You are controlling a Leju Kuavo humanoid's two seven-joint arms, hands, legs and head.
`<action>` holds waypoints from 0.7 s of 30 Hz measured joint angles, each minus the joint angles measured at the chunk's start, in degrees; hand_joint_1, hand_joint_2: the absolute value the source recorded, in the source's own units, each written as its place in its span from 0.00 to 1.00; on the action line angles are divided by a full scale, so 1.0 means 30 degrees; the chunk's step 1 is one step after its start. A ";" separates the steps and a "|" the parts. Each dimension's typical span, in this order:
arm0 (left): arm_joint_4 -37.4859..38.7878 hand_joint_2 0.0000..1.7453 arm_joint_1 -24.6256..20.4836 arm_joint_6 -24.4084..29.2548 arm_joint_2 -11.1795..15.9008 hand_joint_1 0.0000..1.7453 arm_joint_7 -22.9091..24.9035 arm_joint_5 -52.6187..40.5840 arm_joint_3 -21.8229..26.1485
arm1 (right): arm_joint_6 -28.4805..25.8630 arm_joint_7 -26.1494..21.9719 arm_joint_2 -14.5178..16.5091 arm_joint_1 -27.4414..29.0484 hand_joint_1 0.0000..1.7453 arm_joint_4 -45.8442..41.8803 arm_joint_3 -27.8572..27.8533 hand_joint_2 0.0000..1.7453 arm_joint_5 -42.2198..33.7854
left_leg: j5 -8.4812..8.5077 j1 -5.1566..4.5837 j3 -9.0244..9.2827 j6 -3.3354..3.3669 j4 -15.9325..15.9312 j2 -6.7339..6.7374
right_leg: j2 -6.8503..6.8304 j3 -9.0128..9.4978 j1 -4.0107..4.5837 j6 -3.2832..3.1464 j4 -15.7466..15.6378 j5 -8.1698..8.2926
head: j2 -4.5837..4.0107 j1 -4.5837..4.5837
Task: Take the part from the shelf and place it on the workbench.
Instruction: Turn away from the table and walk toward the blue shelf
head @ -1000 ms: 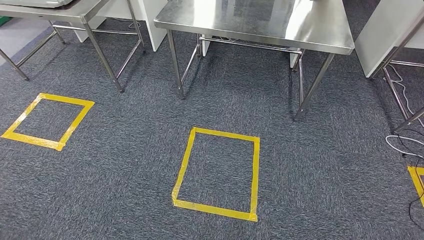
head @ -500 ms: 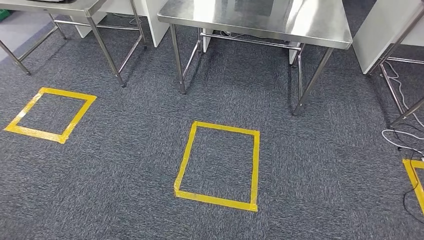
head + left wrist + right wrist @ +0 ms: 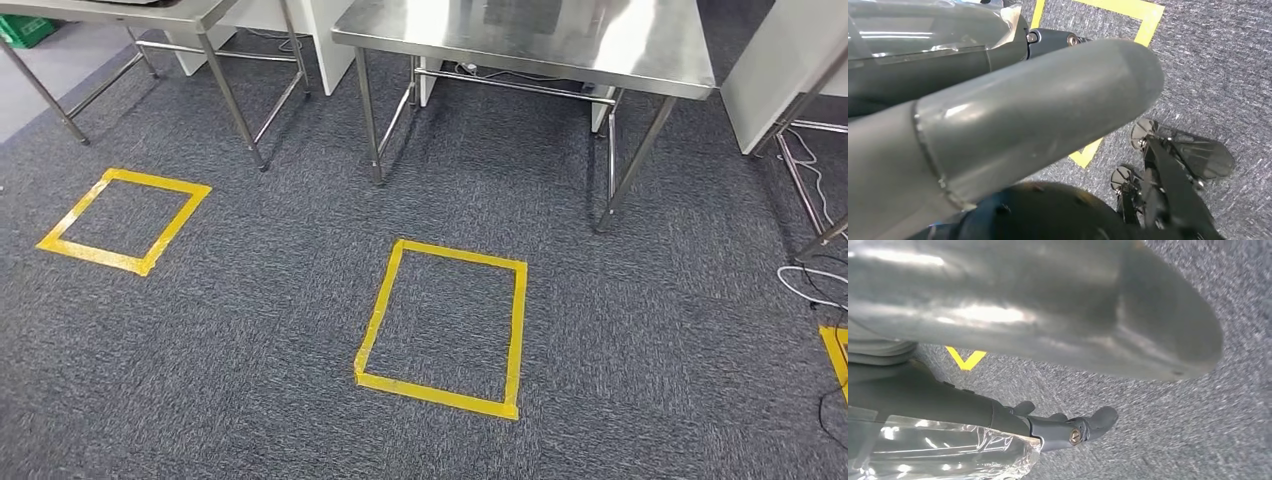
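1. The head view looks down on grey carpet point(image 3: 250, 330). A square of yellow tape point(image 3: 435, 393) lies at the middle of the floor. A second square point(image 3: 92, 257) lies well apart towards the left edge, and a tape corner point(image 3: 836, 350) shows at the right edge.
2. A steel table point(image 3: 520, 35) stands beyond the middle square, its near legs on the carpet. A second table point(image 3: 110, 10) stands at the far left, with a green crate point(image 3: 25, 28) behind it.
3. A white panel point(image 3: 770, 70) stands at the far right. Loose cables point(image 3: 805, 285) lie on the carpet below it.
4. The left hand point(image 3: 1038, 115) hangs over the carpet. In the left wrist view its thick grey thumb lies alongside the dark fingers point(image 3: 923, 70). Clear film point(image 3: 923, 35) lies against those fingers. A yellow tape line point(image 3: 1143, 15) crosses the floor beneath.
5. The right hand point(image 3: 1048, 305) also hangs over the carpet. Its thumb stands apart from the dark fingers point(image 3: 948, 400), with carpet visible in the gap. Crumpled clear film point(image 3: 938, 450) lies against the fingers. A yellow tape corner point(image 3: 965, 359) shows on the floor below.
6. On the right hand, the fingers are spread and hold nothing. The left hand holds nothing either, but I cannot tell whether its fingers are spread or closed.
7. I see the part in neither hand, so the part's location cannot be confirmed.
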 joint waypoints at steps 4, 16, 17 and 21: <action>0.0000 0.00 -0.0002 0.0002 0.0036 0.00 0.0089 -0.0075 -0.0005 | -0.0015 0.0058 0.0048 -0.0060 0.00 -0.0003 0.0031 0.00 -0.0014 | 0.0184 -0.0172 -0.0106 0.0493 -0.0610 -0.0317 | -0.0255 -0.0148 0.0182 0.0420 0.0226 -0.0076 | 0.0002 0.0020; -0.0007 0.00 -0.0002 0.0200 0.0049 0.00 0.0350 -0.0379 -0.0053 | 0.0040 0.0139 0.0124 -0.0008 0.00 -0.0003 0.0060 0.00 -0.0020 | 0.0631 -0.0303 -0.0673 0.0601 -0.0387 -0.2384 | 0.2140 -0.0459 -0.0104 0.0703 0.0431 -0.0082 | 0.0002 0.0157; -0.0007 0.00 0.0012 0.0221 0.0055 0.00 0.0375 -0.0424 -0.0060 | 0.0046 0.0142 0.0133 -0.0017 0.00 -0.0003 0.0062 0.00 -0.0023 | 0.0664 -0.0322 -0.0749 0.0486 -0.0362 -0.2516 | 0.2026 -0.0490 -0.0049 0.0566 0.0455 -0.0043 | 0.0002 0.0138; -0.0015 0.00 0.0073 0.0322 0.0144 0.00 0.0570 -0.0634 -0.0102 | 0.0058 0.0188 0.0155 -0.0016 0.00 0.0000 0.0073 0.00 -0.0053 | -0.0180 -0.0200 -0.1494 0.0129 0.0956 -0.1933 | 0.1361 -0.0545 -0.0228 0.0029 0.0404 0.0226 | 0.0000 -0.0009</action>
